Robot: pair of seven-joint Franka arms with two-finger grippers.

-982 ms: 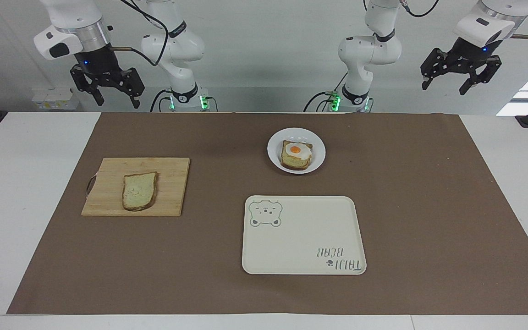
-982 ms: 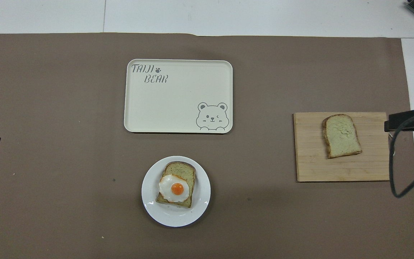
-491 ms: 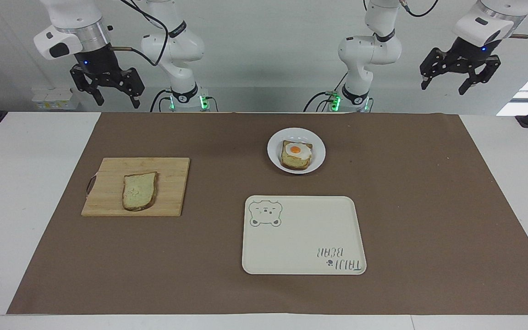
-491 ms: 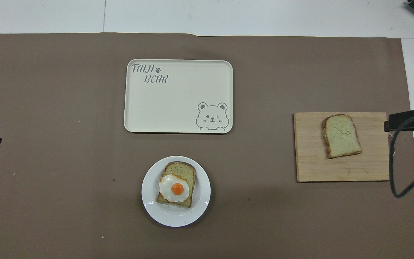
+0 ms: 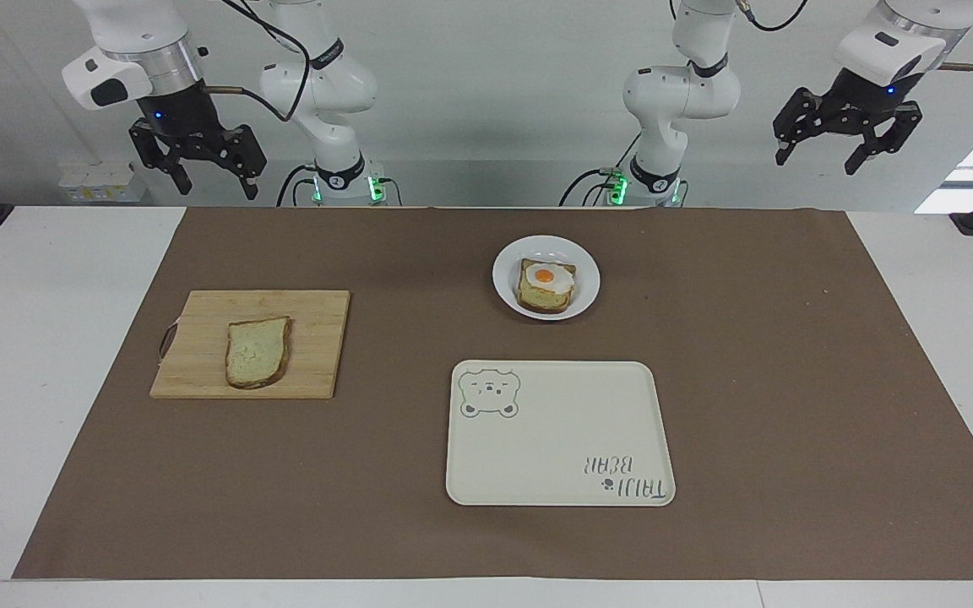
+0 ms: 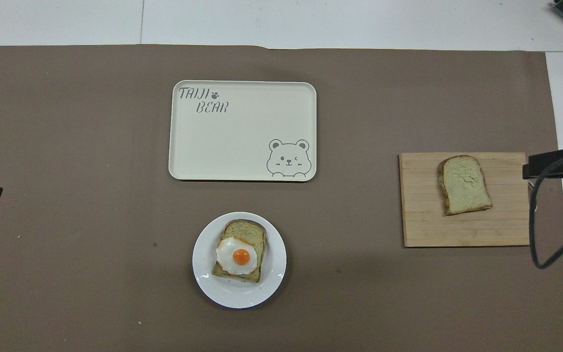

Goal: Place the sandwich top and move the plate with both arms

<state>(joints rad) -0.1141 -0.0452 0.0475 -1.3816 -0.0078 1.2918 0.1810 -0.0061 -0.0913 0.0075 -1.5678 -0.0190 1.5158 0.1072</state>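
1. While neither arm is touching anything, the right gripper [image 5: 197,171] is hanging high over the table edge at the right arm's end, fingers spread and holding nothing.
2. The left gripper [image 5: 846,145] is hanging high at the left arm's end, likewise spread and holding nothing.
3. The bread slice [image 5: 257,351] is lying flat on the cutting board [image 5: 199,371] toward the right arm's end.
4. The plate [image 5: 507,291], carrying the egg toast [image 5: 546,287], is sitting close to the robots, with the bear tray [image 5: 560,433] just farther from them.
5. Judging by this, the first step is not yet begun: the right gripper is likely needing to come down over the slice, pinch it by its crust edges, and carry it onto the egg.
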